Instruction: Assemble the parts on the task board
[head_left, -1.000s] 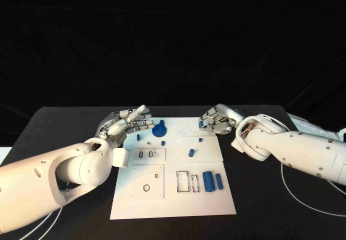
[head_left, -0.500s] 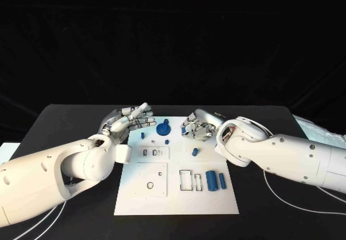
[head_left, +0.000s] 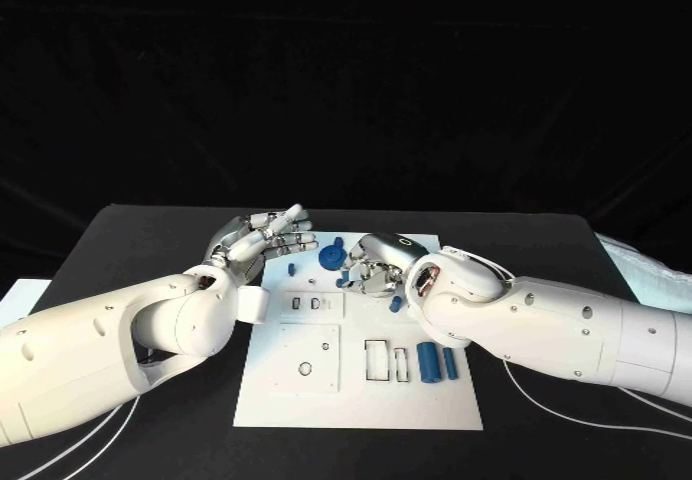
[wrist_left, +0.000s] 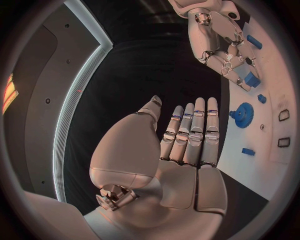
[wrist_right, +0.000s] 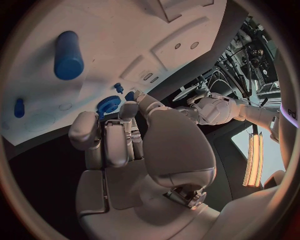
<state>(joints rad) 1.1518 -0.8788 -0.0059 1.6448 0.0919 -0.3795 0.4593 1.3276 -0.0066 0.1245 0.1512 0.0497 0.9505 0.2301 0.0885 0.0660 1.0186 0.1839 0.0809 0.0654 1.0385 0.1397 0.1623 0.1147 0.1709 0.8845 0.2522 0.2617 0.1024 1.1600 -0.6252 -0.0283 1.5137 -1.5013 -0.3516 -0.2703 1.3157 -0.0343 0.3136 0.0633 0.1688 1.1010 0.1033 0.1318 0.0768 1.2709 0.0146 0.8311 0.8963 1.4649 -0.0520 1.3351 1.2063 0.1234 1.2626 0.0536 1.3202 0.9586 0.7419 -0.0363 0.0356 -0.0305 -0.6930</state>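
The white task board (head_left: 418, 405) lies in the middle of the black table. A blue gear (head_left: 330, 257) stands near its far edge, with a small blue peg (head_left: 293, 269) beside it. My right hand (head_left: 378, 265) hovers just right of the gear, fingers curled around a small blue piece. A short blue piece (head_left: 395, 303) stands under that hand. A blue cylinder (head_left: 428, 361) and a thinner blue bar (head_left: 450, 363) lie on the board's right side. My left hand (head_left: 267, 238) is raised at the board's far left corner, fingers straight and empty. The right wrist view shows the gear (wrist_right: 108, 105) right before my fingertips (wrist_right: 128, 111).
Rectangular recesses (head_left: 378, 360) and small holes (head_left: 306, 368) are cut into the board's near half. A white cable (head_left: 577, 415) trails over the table on the right. A pale object (head_left: 642, 265) lies at the table's right edge.
My right hand has swung left from the board's far right corner over the board, ending next to the gear. The left hand has stayed about where it was.
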